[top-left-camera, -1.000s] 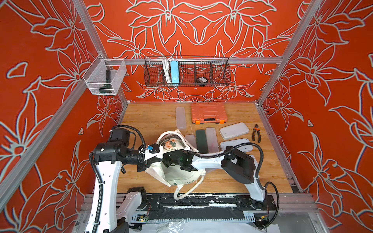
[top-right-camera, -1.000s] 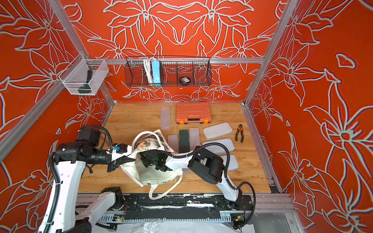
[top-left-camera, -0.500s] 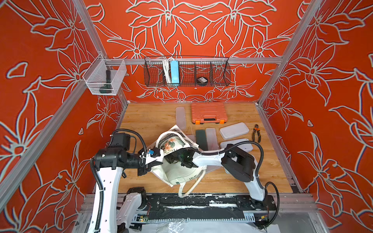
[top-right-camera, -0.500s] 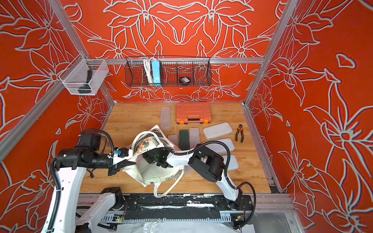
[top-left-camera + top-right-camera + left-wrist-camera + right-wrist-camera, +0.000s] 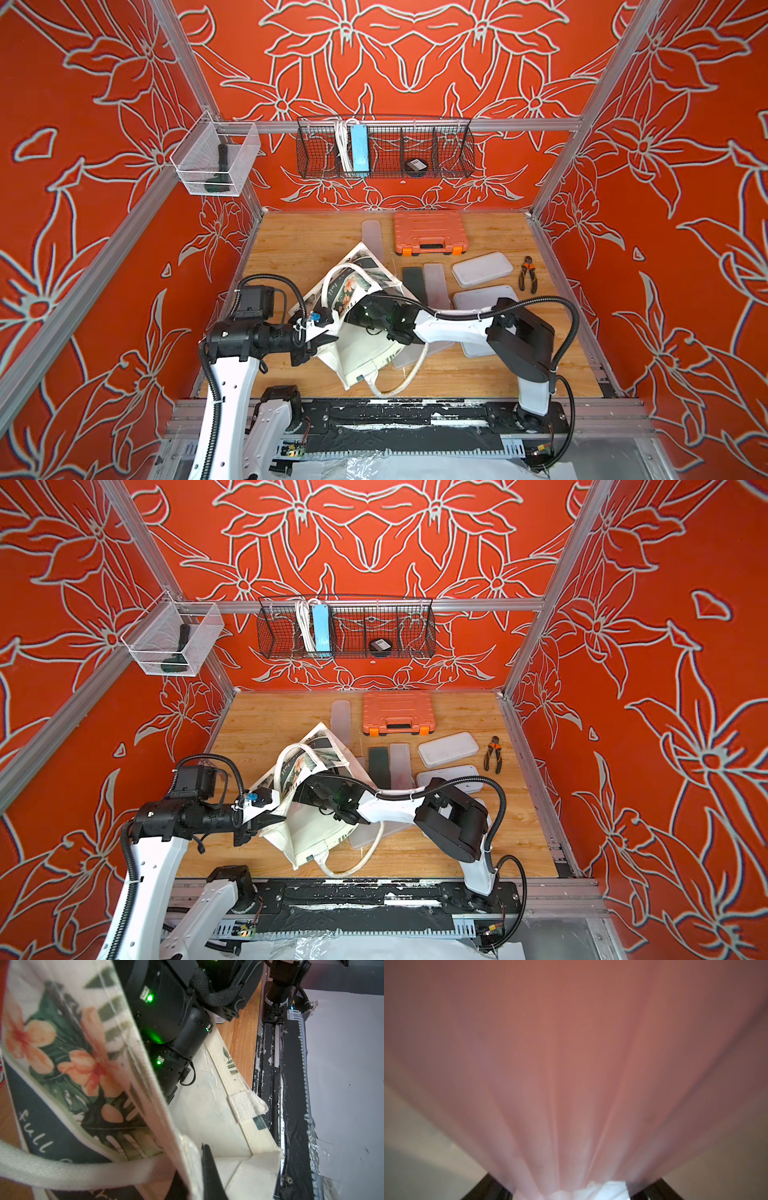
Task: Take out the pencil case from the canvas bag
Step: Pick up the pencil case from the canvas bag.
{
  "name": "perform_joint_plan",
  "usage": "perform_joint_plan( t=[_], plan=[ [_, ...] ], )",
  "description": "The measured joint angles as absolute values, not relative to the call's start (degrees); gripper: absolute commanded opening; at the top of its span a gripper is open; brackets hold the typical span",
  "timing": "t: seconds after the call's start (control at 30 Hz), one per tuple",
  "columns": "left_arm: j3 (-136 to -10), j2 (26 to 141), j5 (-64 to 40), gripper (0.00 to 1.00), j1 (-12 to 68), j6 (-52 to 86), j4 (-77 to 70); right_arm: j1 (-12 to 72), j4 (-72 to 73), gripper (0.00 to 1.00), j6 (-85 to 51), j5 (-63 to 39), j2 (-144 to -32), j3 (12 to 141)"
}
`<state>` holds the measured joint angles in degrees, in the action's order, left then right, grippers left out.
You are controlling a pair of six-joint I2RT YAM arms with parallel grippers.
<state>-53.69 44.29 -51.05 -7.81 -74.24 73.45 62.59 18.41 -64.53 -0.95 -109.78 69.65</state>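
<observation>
Two arms met at the canvas bag (image 5: 365, 357), which lay crumpled on the wooden table (image 5: 299, 249) near its front edge, about midway across, in both top views. Far left, a clear mesh bin (image 5: 216, 166) hung on the wall with a dark tool in it. Next came the left gripper (image 5: 326, 337), clenched on the bag's cream rim at the mouth and holding that side up off the wood. In the left wrist view one black finger (image 5: 209, 1169) pressed against the cloth, the other hidden behind it. The flower-printed face (image 5: 303, 766) stood raised and tilted above the opening, and one looped handle (image 5: 401, 384) trailed onto the table toward the front. The right arm's wrist (image 5: 386, 322) reached into the mouth under that printed face, so the right gripper's fingers showed only in its own wrist view. There, dark fingers (image 5: 652, 1188) stood either side of a bunch of blurred pinkish material. Whether they pinched it, or whether it was the pencil case, could not be told. Further right lay an orange tool case (image 5: 430, 232), several translucent lids and boxes (image 5: 482, 269), and pliers (image 5: 528, 276) nearest the right wall.
</observation>
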Motion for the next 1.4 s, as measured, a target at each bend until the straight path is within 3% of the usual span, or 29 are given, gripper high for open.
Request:
perform_joint_plan(
  t=[0.67, 1.4],
  plan=[
    [-53.6, 42.9, -49.2, 0.00, -7.8, -54.5, 62.4, 62.6, 12.2, 0.49, -50.1, -3.0, -96.4, 64.5],
    [-52.4, 42.1, -46.2, 0.00, -7.7, -38.4, 52.5, 62.6, 8.2, 0.51, -43.3, 1.1, -84.4, 58.2]
  ],
)
